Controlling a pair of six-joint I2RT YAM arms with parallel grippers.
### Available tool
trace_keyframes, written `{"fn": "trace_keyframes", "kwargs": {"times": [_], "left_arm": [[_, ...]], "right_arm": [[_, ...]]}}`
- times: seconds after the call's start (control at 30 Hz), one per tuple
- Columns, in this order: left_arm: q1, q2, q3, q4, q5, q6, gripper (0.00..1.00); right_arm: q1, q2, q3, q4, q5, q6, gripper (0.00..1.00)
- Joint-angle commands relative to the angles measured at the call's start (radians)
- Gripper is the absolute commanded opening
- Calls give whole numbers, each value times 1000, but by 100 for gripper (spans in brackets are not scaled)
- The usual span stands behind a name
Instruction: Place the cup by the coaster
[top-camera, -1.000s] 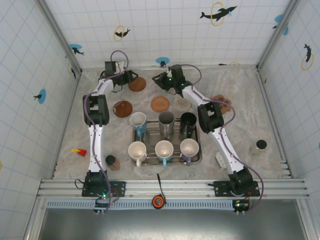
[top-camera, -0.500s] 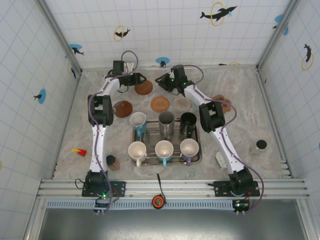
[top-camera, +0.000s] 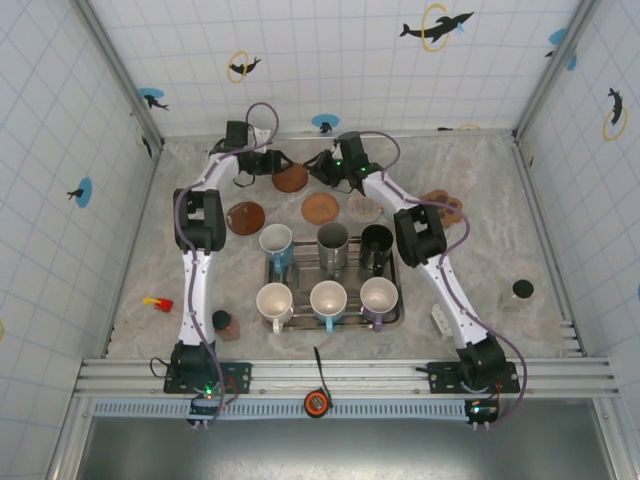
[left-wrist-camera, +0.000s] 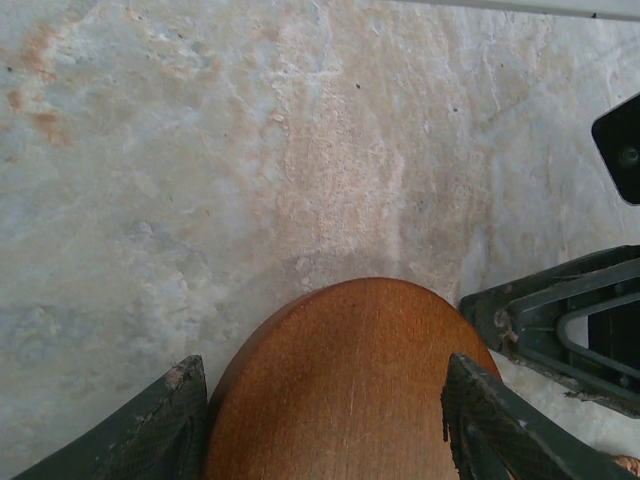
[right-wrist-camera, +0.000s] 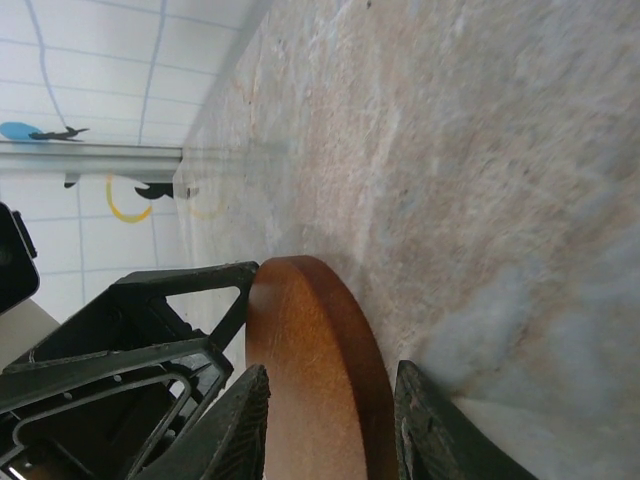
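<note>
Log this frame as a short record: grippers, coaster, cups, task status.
left gripper: fingers either side of the far coaster; grip unclear
right gripper: straddles the same coaster; grip unclear
cups: six, all on the tray
other coasters: four, flat on the table
task status: no cup off the tray yet

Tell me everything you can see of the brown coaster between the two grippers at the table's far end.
The coaster is a round, flat disc of what looks like smooth reddish-brown wood, with a rounded rim. It sits near the far edge of the table. The left gripper and right gripper each straddle it from opposite sides, fingers close against it; whether either clamps it is unclear.
</note>
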Motion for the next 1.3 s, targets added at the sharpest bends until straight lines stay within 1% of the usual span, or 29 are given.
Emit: {"fn": "trace_keyframes", "kwargs": {"times": [0.0,0.23,0.27,0.47,0.9,1.03,1.27], "left_arm": [[-15,-25,-57,-129,-29,34,63],[-16,-71,-120,-141,-36,38,62],[-17,-79,-132,-142,-39,38,62],[-18,-128,-209,-139,-82,46,61],[-18,-198,-302,-129,-121,48,60],[-18,-202,-307,-154,-132,62,59],[-18,-245,-376,-132,-120,61,57]], "right_arm": [[17,-4,42,-49,-19,-8,37],[29,-20,41,-101,-47,-55,35],[30,-25,40,-142,-49,-65,34],[38,-50,39,-215,-56,-125,33],[71,-71,38,-303,-88,-190,30],[76,-92,30,-349,-66,-230,28],[76,-141,-27,-370,-53,-269,27]]}}
